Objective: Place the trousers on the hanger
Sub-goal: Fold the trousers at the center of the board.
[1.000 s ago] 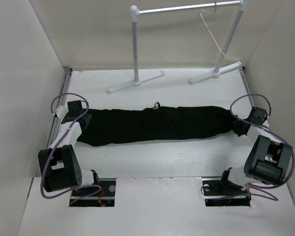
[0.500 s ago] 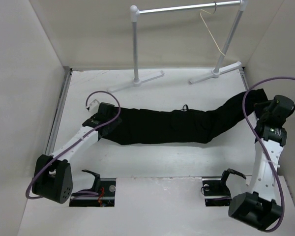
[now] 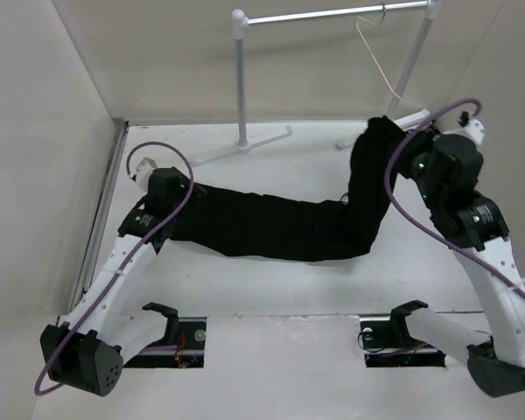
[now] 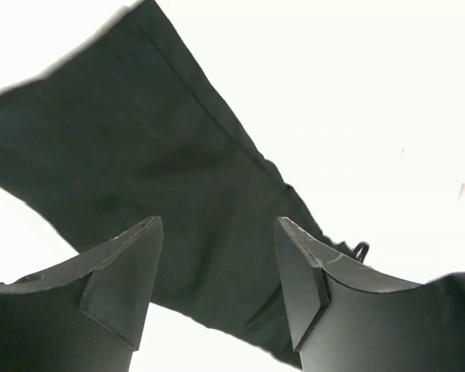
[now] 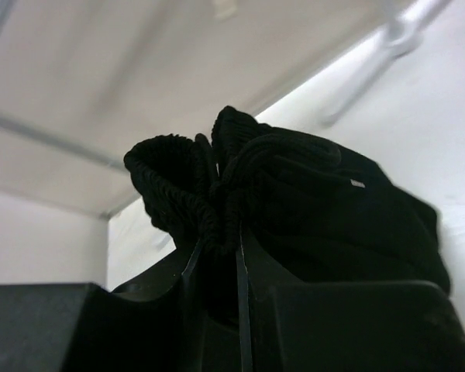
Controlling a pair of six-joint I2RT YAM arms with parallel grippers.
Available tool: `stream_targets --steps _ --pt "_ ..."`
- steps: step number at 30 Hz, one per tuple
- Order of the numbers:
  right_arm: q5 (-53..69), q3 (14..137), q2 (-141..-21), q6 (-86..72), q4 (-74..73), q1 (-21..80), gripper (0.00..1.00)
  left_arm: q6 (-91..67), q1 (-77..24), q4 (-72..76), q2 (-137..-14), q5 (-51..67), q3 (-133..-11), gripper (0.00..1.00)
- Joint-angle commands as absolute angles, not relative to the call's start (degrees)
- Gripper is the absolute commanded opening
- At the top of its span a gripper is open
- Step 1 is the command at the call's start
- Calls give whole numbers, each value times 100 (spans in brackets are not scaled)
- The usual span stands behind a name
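Clamps one bunched end of the trousers point(image 3: 280, 227) in the right gripper point(image 5: 217, 256) at the upper right of the frame, just below-left of the hanger point(image 3: 373, 54) on the rail point(image 3: 332, 15), long axis running left along the surface point(image 3: 271, 289) beneath the left gripper point(image 4: 217, 225), fingers apart.

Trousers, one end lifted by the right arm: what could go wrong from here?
1. The right gripper pinches only a small bunch of the trousers; most lies on the table, and its weight might pull it free.
2. The left gripper is open above the other end, so that end may drag.
3. The hanger hangs loose on the rail; pushing cloth against it could knock it off.
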State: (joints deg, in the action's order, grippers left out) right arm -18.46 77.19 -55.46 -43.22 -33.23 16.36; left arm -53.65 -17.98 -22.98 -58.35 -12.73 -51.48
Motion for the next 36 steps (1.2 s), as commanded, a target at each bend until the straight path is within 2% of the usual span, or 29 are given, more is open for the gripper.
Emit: stream_targets --steps 1,7,14,16,18,20,21,24,26,29,31,32,34,35,36 --pt "-2881 8541 -6194 -4307 -3120 2795 22 -5212 -1158 -2549 -5520 -862 -5326 57" --pt "-3322 9964 -7942 -4228 -2971 4519 24 -5203 -164 -2514 -5291 -466 -5256 58" --pt "-2998 11968 -10578 -4043 -2979 5830 25 -5203 952 -2549 -5054 -396 -5256 58" --pt "-2857 12443 -11273 -4025 -2953 6120 28 -5203 1208 -2558 -5019 -387 -5308 58" --pt "-2647 13084 -12133 -3999 -2997 6384 43 -5194 1419 -2566 -5027 -369 -5387 58" --pt "-2296 13716 -12873 -3981 -3285 6508 67 -5159 1577 -2584 -5062 -343 -5501 58" --pt "-2181 13955 -13067 -4042 -3583 6517 73 -5116 1630 -2619 -5097 -325 -5589 58" --pt "-1960 13941 -12922 -4149 -3946 6456 81 -4896 1631 -2681 -5159 -413 -5704 58" --pt "-1846 13214 -12308 -4096 -3597 6228 83 -4869 1526 -2620 -5194 -475 -5564 58" --pt "-1478 11580 -11130 -4078 -2745 5859 81 -4860 1105 -2506 -5439 -492 -5301 58" --pt "-1127 10456 -10375 -4052 -2401 5569 74 -4782 675 -2286 -5764 -431 -5169 58" --pt "-977 9876 -9997 -4052 -2321 5420 63 -4694 429 -2198 -5966 -431 -5142 58" --pt "-792 8654 -9250 -4043 -2154 5147 35 -4423 16 -2057 -6431 -413 -5203 58" --pt "-721 8066 -8907 -4034 -2075 5015 24 -4282 -161 -2031 -6729 -439 -5308 58" --pt "-634 7555 -8581 -4025 -2057 4883 19 -4141 -293 -2013 -7028 -448 -5439 57"
